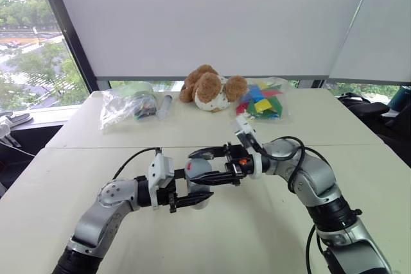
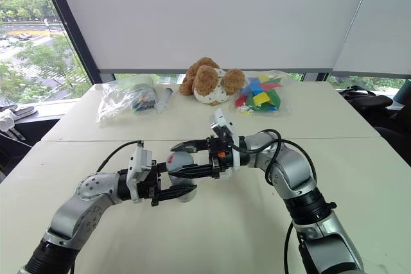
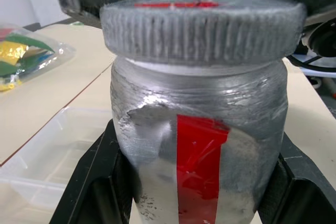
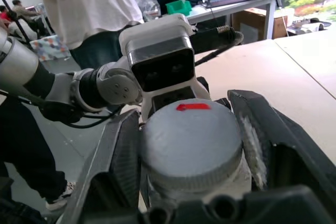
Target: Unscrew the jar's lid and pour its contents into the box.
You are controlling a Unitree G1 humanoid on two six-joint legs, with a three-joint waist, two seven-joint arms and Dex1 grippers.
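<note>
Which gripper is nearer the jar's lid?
Right. The right gripper is clamped around the lid; the left gripper holds the jar by its body, below the lid.

Left arm: reaches in from the lower left, forearm roughly level, pointing toward the robot's right. Left end effector (image 1: 192,198): two black fingers (image 3: 89,182) shut on the jar (image 3: 199,145), one at each side of its body. Right arm: bent at the elbow, forearm level, pointing left. Right end effector (image 1: 209,165): fingers (image 4: 123,156) closed around the lid (image 4: 191,140), meeting the left one at centre.
</note>
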